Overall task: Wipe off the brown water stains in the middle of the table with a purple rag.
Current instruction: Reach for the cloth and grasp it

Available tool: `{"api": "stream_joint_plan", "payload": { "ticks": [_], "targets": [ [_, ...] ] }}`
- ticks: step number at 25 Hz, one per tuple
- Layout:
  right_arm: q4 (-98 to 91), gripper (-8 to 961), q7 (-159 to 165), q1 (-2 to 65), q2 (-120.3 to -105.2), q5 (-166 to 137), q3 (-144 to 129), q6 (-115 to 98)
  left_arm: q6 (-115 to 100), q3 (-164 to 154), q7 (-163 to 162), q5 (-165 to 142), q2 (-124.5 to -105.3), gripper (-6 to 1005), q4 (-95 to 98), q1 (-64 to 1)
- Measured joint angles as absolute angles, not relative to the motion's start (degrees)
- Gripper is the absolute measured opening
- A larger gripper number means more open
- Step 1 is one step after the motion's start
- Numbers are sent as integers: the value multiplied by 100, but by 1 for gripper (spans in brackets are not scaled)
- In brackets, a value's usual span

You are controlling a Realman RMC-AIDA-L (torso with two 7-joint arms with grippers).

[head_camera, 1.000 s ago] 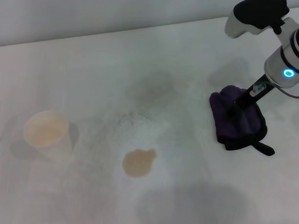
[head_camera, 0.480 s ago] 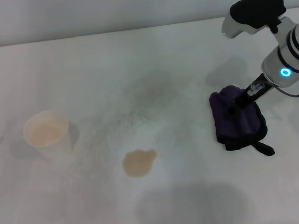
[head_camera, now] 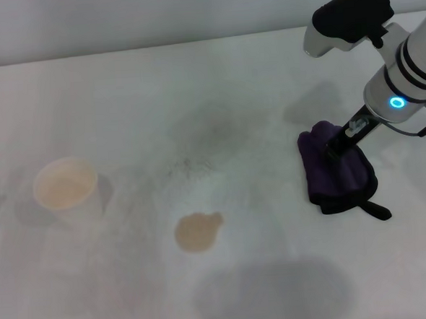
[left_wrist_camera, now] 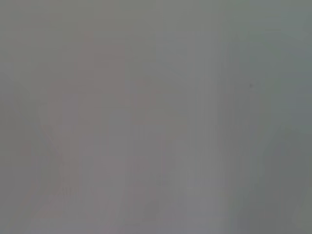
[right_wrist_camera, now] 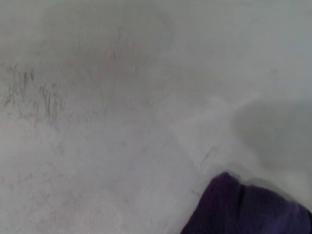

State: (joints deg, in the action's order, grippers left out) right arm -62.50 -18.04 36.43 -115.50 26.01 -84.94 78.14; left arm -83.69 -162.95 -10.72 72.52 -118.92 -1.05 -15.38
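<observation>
The purple rag point(head_camera: 338, 172) lies on the right side of the white table point(head_camera: 215, 80), its black loop tail point(head_camera: 372, 210) trailing toward the front. My right gripper point(head_camera: 336, 150) reaches down from the right and is closing on the rag's upper fold. A corner of the purple rag point(right_wrist_camera: 243, 207) also shows in the right wrist view. The brown water stain point(head_camera: 198, 231) is a small tan puddle near the middle front, well left of the rag. My left arm is out of view, and its wrist view is only blank grey.
A white paper cup point(head_camera: 66, 187) holding tan liquid stands at the left. A faint grey speckled smudge point(head_camera: 198, 160) lies behind the stain. Bare tabletop separates the rag from the stain.
My right arm has leaned left and slightly back. The gripper has partly closed at the rag's top fold, while the rag's tail has stayed in place.
</observation>
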Motion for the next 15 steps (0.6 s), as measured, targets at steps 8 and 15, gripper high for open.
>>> {"api": "stream_joint_plan", "payload": {
  "ticks": [8,15],
  "targets": [
    [-6053,134,-1737,3757,-11557,2524,-8631,7813,-8366,-16295,-1091,7289,-11892,893,-105,-1527],
    [-5867,37,-1654,3868,-11571,2384,-8839,7770,-8366,-16295,-1086,7282,-11886,892,-105,-1538]
  ]
}}
